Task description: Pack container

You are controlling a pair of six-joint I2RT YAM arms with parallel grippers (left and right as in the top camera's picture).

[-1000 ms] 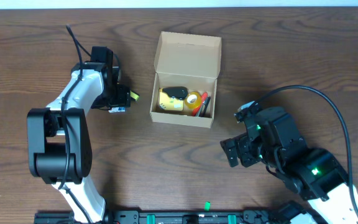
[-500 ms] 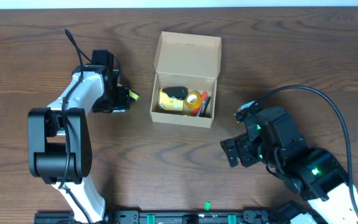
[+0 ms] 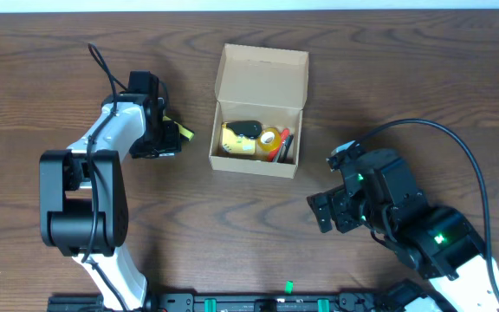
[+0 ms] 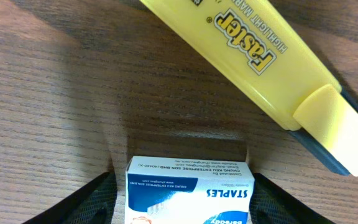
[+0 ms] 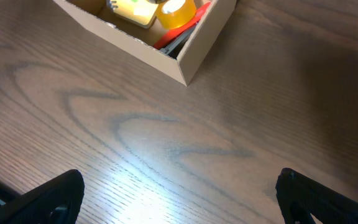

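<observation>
While the left gripper [image 3: 168, 140] sits low on the dark, grained wooden table [image 3: 232, 234], its jaws stand apart on either side of a small blue-and-white staples box [image 4: 188, 193]. I cannot tell whether they press on it, since the bottom of the wrist view cuts off both the fingers and the lower half of the carton. Just beyond it a glossy yellow highlighter [image 4: 253, 59] lies slantwise, its tip running out of view. To the right, at mid-table, stands the box [image 3: 258, 165], plain tan cardboard and rectangular, matte with crisp folded edges. Its hinged lid [image 3: 262, 74] is thrown back flat on the far side. Inside, crowded together, are a yellow pack [image 3: 235, 141], something black [image 3: 248, 128] I cannot make out, a translucent amber tape roll [image 3: 269, 138] and a red pen [image 3: 283, 143]. Farther right, well apart from the box, the right gripper [image 5: 179, 186] hangs with its jaws spread wide over bare wood, only their dark tips showing.
</observation>
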